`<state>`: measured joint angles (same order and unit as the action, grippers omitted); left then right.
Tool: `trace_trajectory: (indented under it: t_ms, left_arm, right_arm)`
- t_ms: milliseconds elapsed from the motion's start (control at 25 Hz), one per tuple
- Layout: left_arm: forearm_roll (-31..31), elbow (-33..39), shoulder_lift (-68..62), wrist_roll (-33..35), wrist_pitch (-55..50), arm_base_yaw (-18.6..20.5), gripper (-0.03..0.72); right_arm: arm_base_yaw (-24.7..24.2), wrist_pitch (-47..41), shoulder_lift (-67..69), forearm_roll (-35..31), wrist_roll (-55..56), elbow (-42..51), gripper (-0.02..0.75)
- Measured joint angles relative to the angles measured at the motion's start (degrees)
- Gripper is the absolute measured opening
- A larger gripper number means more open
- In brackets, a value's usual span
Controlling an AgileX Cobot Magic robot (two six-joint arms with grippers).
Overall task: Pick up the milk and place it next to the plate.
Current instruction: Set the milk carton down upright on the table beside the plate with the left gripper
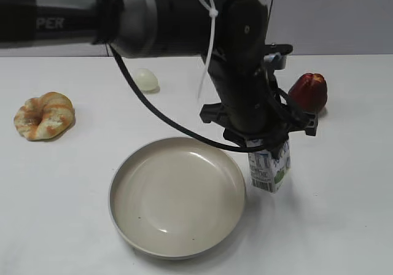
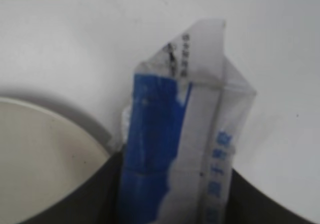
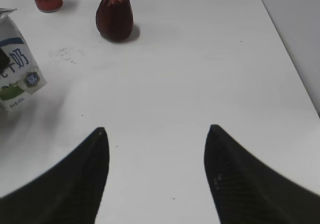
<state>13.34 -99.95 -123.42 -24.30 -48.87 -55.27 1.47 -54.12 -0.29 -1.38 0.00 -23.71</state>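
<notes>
Exterior view, left hand point(image 1: 268, 145) clamped on the milk point(image 1: 271, 169) beside the plate point(image 1: 178, 195), right hand point(image 3: 156, 154) spread wide, empty

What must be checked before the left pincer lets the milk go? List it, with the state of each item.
1. Left pincer shut on the milk: ok.
2. Milk beside the plate, not over its rim: ok.
3. Milk upright: not ok, it looks slightly tilted in the exterior view.
4. Carton base resting on the table: cannot tell.
5. Right pincer open and clear of the milk: ok.
6. Red fruit clear of the carton: ok.
</notes>
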Motion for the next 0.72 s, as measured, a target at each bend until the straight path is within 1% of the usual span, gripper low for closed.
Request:
trace_trajectory:
  t_ms: [80, 160, 320, 520, 720]
  left_arm:
    - [-0.2, 0.0, -0.6, -3.2, 1.1, 0.0, 0.300]
    - [-0.3, 0.0, -1.3, -4.7, 1.5, 0.0, 0.300]
    - [-1.5, 0.0, -2.9, -6.0, 1.0, 0.0, 0.300]
    - [-5.3, 0.1, -3.1, -8.5, 0.7, 0.0, 0.300]
    - [-5.5, 0.1, -3.1, -8.8, 1.3, 0.0, 0.305]
  right_arm:
    - [0.0, 0.0, 0.0, 0.0, 0.0, 0.0, 0.459]
    - [0.0, 0.0, 0.0, 0.0, 0.0, 0.0, 0.459]
    - [0.0, 0.0, 0.0, 0.0, 0.0, 0.0, 0.459]
    - [0.0, 0.0, 0.0, 0.0, 0.0, 0.0, 0.459]
    - [0.0, 0.0, 0.0, 0.0, 0.0, 0.0, 0.459]
